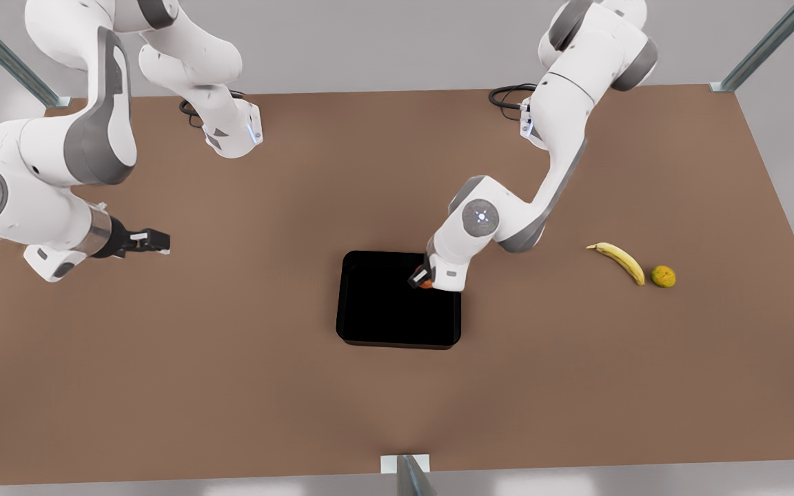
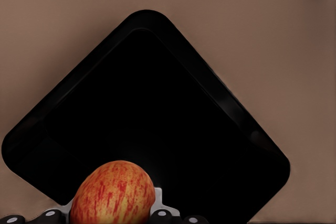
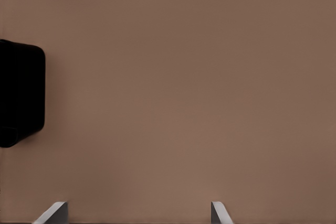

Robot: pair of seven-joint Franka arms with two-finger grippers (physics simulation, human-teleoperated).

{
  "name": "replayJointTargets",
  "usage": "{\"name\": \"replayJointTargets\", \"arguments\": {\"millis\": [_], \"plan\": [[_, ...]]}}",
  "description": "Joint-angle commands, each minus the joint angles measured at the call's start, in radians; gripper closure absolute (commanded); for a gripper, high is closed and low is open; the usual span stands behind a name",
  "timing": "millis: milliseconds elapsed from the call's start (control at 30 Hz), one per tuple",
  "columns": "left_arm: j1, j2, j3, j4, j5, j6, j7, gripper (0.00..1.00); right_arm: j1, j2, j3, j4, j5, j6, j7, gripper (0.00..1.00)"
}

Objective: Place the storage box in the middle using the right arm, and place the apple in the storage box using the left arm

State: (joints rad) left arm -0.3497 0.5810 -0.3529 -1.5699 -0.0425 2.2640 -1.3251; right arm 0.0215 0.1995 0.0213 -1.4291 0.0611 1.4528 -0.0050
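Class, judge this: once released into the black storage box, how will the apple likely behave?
The apple, held by the left gripper over the storage box, is round, so it will probably roll a bit. The box's walls should stop it. It looks firm, unlikely to deform.

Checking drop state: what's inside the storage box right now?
Nothing visibly rests on the storage box floor. The left gripper holds the apple above the box's edge. The floor beneath apple and gripper is hidden.
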Motion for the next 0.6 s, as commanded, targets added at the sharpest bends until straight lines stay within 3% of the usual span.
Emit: {"name": "replayJointTargets", "arguments": {"millis": [0, 200, 233, 267, 333, 433, 567], "plan": [[0.0, 0.002, -0.001, 0.001, 0.007, 0.011, 0.001, 0.0, -0.003, 0.001, 0.0, -0.002, -0.001, 0.0, 0.0, 0.0], [0.026, -0.009, 0.002, 0.001, 0.012, 0.006, 0.02, 0.0, -0.002, 0.0, 0.025, -0.005, 0.0, -0.026, 0.036, 0.0], [0.103, -0.087, 0.008, 0.001, 0.01, -0.156, 0.168, 0.0, -0.003, 0.001, 0.031, -0.007, 0.0, -0.022, 0.037, 0.0], [0.239, -0.216, 0.012, -0.002, 0.009, -0.469, 0.563, 0.0, -0.003, 0.001, 0.032, -0.008, -0.001, -0.022, 0.036, 0.0], [0.394, -0.386, 0.138, 0.002, 0.024, -0.816, 1.179, 0.0, -0.003, 0.001, 0.034, -0.007, -0.001, -0.023, 0.037, 0.0], [0.417, -0.585, 0.144, -0.032, 0.023, -0.816, 1.184, 0.0, -0.003, 0.008, 0.037, -0.001, -0.01, -0.017, 0.037, 0.0], [0.408, -0.607, 0.146, -0.036, 0.023, -0.817, 1.182, 0.0, -0.002, 0.017, 0.037, -0.005, -0.009, -0.012, 0.037, 0.0]]}}
